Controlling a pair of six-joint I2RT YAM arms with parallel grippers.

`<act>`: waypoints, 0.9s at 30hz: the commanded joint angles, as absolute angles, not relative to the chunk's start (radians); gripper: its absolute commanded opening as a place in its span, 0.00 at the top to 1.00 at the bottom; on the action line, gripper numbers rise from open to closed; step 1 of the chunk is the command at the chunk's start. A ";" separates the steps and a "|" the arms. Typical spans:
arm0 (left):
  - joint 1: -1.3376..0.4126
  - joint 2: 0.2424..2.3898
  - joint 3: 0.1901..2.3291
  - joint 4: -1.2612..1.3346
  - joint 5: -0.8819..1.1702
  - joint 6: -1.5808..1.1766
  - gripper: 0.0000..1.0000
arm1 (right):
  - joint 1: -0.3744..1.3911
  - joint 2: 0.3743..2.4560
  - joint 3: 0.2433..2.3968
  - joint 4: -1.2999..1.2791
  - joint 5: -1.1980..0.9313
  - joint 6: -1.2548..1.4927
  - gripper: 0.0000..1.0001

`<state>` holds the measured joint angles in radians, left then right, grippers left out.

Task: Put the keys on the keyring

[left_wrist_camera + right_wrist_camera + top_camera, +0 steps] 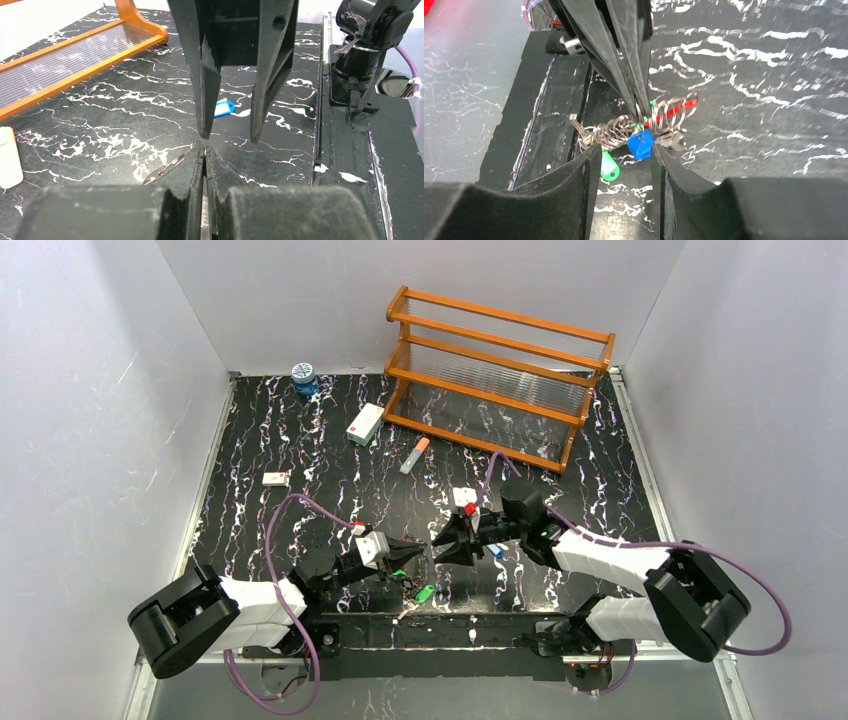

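My left gripper [205, 146] is shut on the thin wire of the keyring [664, 114], which is silvery with a red part, and holds it well above the table. A blue-headed key [640, 145] hangs at the ring. My right gripper [624, 155] is open and faces the left gripper [424, 548] tip to tip, its jaws either side of the ring. A green-headed key [425, 592] lies on the table below them and shows in the right wrist view [609, 167]. Another blue-headed key [495, 550] lies under the right gripper [440, 544] and shows in the left wrist view [224, 107].
An orange rack [497, 375] stands at the back right. An orange-and-white tube [414, 455], a white box [365, 424], a blue jar [304, 377] and a small white piece [276, 478] lie on the black marbled table. The arm bases and purple cables are at the near edge.
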<state>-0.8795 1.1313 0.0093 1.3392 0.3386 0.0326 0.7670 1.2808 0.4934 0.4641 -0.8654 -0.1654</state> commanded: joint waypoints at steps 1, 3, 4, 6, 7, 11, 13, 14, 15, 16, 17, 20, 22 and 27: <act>-0.881 1.126 0.002 1.393 0.327 0.035 1.00 | 0.766 1.191 0.472 0.503 -0.871 -0.212 0.51; -0.882 1.129 0.002 1.394 0.332 0.034 1.00 | 0.768 1.172 0.465 0.530 -0.886 -0.213 0.51; -0.881 1.130 0.002 1.392 0.335 0.034 1.00 | 0.767 1.170 0.463 0.546 -0.897 -0.211 0.51; -0.882 1.132 0.003 1.393 0.337 0.033 1.00 | 0.768 1.182 0.466 0.576 -0.908 -0.198 0.51; -0.881 1.132 0.003 1.394 0.337 0.033 1.00 | 0.767 1.193 0.470 0.589 -0.909 -0.192 0.51; -0.881 1.130 0.005 1.393 0.343 0.031 1.00 | 0.768 1.243 0.497 0.612 -0.922 -0.186 0.52; -0.881 1.128 0.003 1.393 0.345 0.029 1.00 | 0.768 1.262 0.499 0.651 -0.933 -0.175 0.53; -0.881 1.126 0.004 1.393 0.346 0.029 1.00 | 0.768 1.270 0.499 0.668 -0.938 -0.170 0.53; -0.882 1.125 0.003 1.393 0.349 0.027 1.00 | 0.767 1.280 0.500 0.680 -0.945 -0.165 0.54; -0.881 1.124 0.003 1.393 0.349 0.026 1.00 | 0.768 1.289 0.501 0.691 -0.951 -0.162 0.55; -0.881 1.122 0.002 1.392 0.349 0.026 1.00 | 0.769 1.297 0.502 0.703 -0.954 -0.158 0.56; -0.882 1.119 0.003 1.393 0.350 0.026 1.00 | 0.770 1.320 0.501 0.731 -0.953 -0.144 0.57; -0.882 1.119 0.002 1.393 0.351 0.026 1.00 | 0.770 1.334 0.501 0.750 -0.950 -0.139 0.57; -0.882 1.117 0.003 1.393 0.352 0.024 1.00 | 0.775 1.373 0.512 0.779 -0.953 -0.131 0.59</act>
